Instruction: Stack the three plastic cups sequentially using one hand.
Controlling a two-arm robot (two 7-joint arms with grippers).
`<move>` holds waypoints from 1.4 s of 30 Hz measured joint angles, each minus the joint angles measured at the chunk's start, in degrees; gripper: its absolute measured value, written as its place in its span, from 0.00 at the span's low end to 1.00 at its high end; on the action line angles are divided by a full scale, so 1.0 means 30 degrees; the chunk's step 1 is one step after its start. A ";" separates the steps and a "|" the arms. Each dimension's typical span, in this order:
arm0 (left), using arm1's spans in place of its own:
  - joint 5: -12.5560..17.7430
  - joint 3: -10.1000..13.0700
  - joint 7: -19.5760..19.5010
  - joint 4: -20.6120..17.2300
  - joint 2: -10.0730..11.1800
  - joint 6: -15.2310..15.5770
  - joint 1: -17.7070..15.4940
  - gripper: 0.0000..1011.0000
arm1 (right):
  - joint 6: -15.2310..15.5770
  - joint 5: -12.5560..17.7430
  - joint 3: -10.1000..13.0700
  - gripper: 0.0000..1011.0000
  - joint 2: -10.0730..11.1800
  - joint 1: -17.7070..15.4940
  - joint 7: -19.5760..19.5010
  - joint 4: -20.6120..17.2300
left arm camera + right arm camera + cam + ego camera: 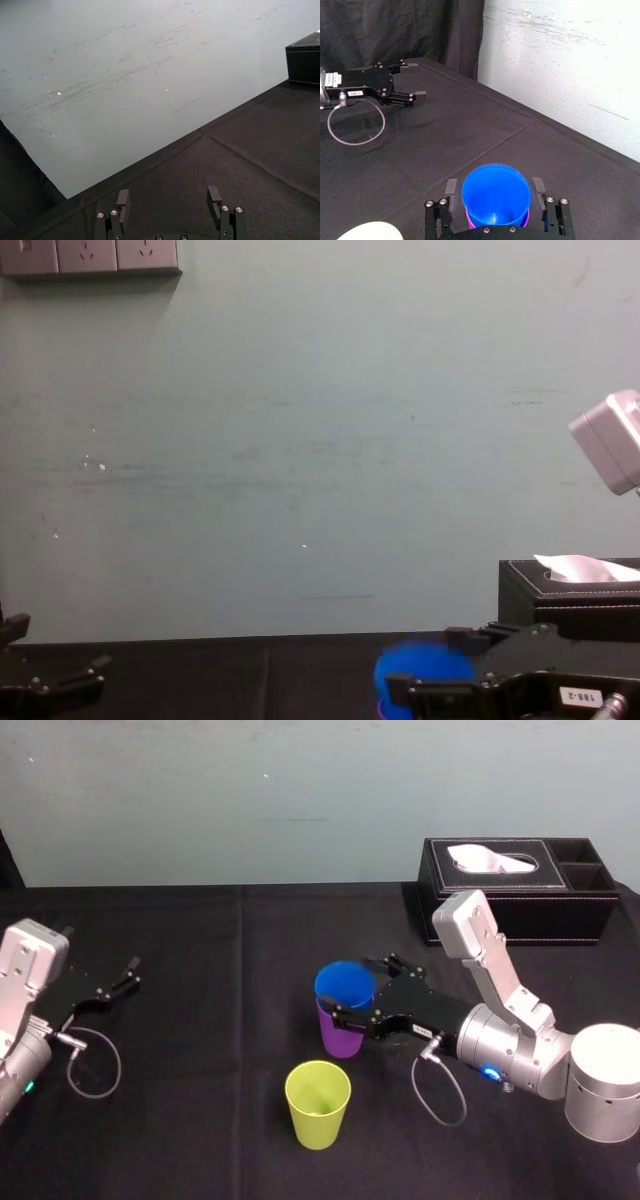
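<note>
The blue cup (345,985) sits nested in the purple cup (340,1038) at the middle of the black table. My right gripper (362,988), black with a white label, reaches in from the right and brackets the blue cup (495,195). Its fingers (451,187) stand a hair off the cup's sides, so it is open. The yellow-green cup (318,1105) stands upright on its own, just in front of the pair. My left gripper (115,982) rests open at the far left of the table, with nothing between its fingers (122,200).
A black tissue box (520,890) stands at the back right, behind the right arm. A black cloth (200,1050) covers the table, and a pale wall rises behind it. A cable loops beside each wrist.
</note>
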 joint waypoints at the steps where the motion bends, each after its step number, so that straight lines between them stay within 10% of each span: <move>1: 0.0000 0.0000 0.0000 0.0001 -0.0001 0.0000 0.0001 1.00 | 0.0001 0.0000 0.0000 0.91 0.0000 0.0000 -0.0002 -0.0001; 24: 0.0000 -0.0001 0.0000 0.0000 -0.0001 -0.0001 0.0002 1.00 | 0.0025 0.0002 0.0004 0.99 0.0004 -0.0004 -0.0043 -0.0040; 42: 0.0000 0.0000 0.0000 0.0001 0.0000 -0.0001 0.0001 1.00 | -0.1266 0.1739 0.1569 0.99 0.2882 -0.2841 0.1321 -0.3140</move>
